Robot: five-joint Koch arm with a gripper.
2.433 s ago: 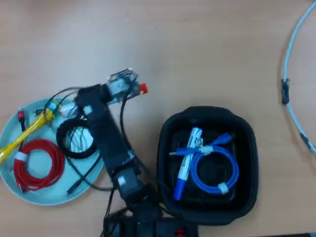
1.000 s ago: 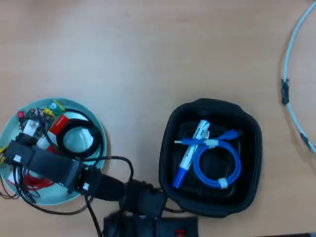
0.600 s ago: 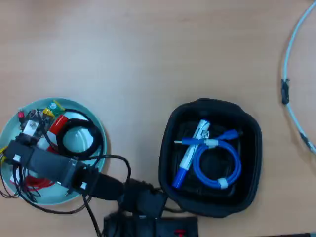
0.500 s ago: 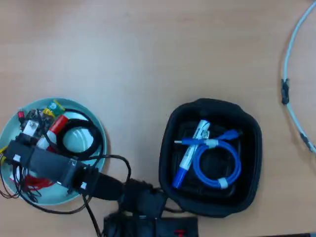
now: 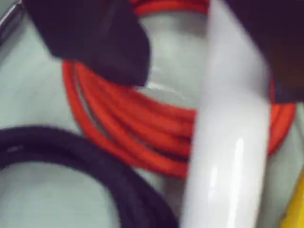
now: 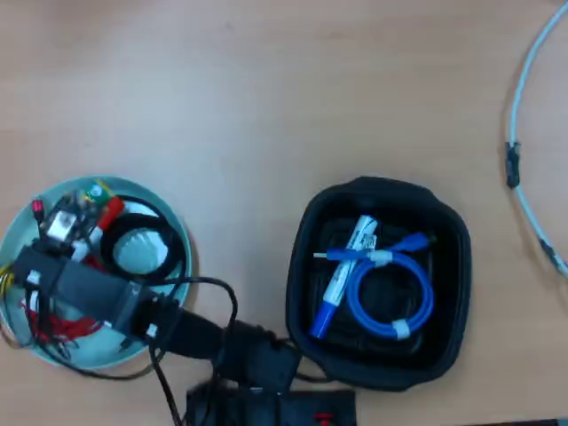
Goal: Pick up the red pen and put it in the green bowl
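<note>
The red pen shows in the wrist view as a blurred white barrel running from top to bottom. It lies against the right jaw, over the green bowl. My gripper has its two black jaws apart, with a clear gap between the left jaw and the barrel. In the overhead view the gripper hangs over the green bowl at the lower left. The pen's red cap pokes out beside it, inside the bowl.
The bowl also holds a red cable coil, a black cable coil and something yellow. A black tray at the right holds a blue-capped marker and a blue cable. A white cable lies at the far right.
</note>
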